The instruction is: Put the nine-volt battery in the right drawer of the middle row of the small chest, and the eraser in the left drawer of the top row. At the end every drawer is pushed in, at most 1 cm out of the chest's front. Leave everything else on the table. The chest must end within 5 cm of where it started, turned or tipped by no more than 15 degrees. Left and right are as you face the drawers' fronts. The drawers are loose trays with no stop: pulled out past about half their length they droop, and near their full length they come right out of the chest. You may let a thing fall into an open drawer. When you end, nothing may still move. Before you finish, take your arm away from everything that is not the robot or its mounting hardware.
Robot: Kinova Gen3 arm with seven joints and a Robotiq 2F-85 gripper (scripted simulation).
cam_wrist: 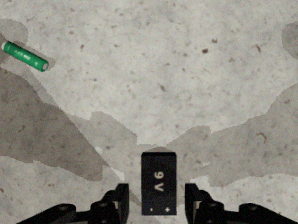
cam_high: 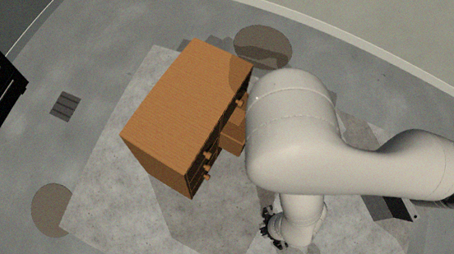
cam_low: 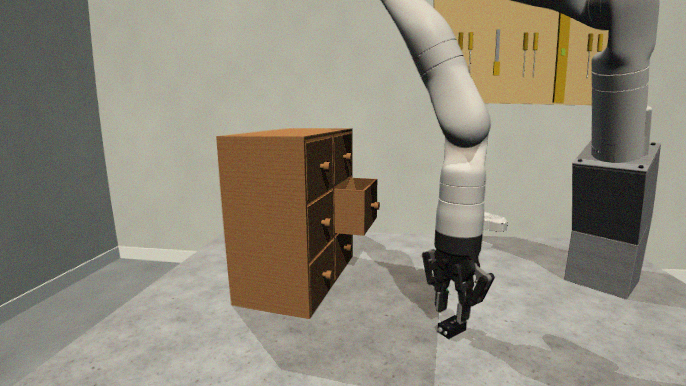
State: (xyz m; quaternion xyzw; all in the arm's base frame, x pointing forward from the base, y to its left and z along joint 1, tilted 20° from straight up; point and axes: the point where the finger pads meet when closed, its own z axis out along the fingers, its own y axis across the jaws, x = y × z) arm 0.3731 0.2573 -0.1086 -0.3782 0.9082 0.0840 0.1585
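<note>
The arm (cam_high: pixel 293 138) (cam_low: pixel 460 105) is being held bent above the floor (cam_high: pixel 118 205) (cam_low: pixel 150 330) (cam_wrist: pixel 150 75), its last section being kept upright in the exterior view and the gripper (cam_high: pixel 273 228) (cam_low: pixel 451 308) (cam_wrist: pixel 156 197) being pointed straight down. The fingers are being held partway apart, with nothing being clamped between them. The nine-volt battery (cam_low: pixel 451 328) (cam_wrist: pixel 159 183) is being borne by the floor, lying flat to the near right of the chest (cam_high: pixel 190 103) (cam_low: pixel 267 220). In the wrist view it is being flanked by the fingers, a gap being left on either side. The right drawer of the middle row (cam_high: pixel 232 142) (cam_low: pixel 349 212) is being left pulled out, its front being partly hidden from above by the arm. The five other drawers are being kept in, as seen from outside. A green cylinder (cam_wrist: pixel 25 56) is being shown at the far left of the wrist view, lying well apart from the battery.
</note>
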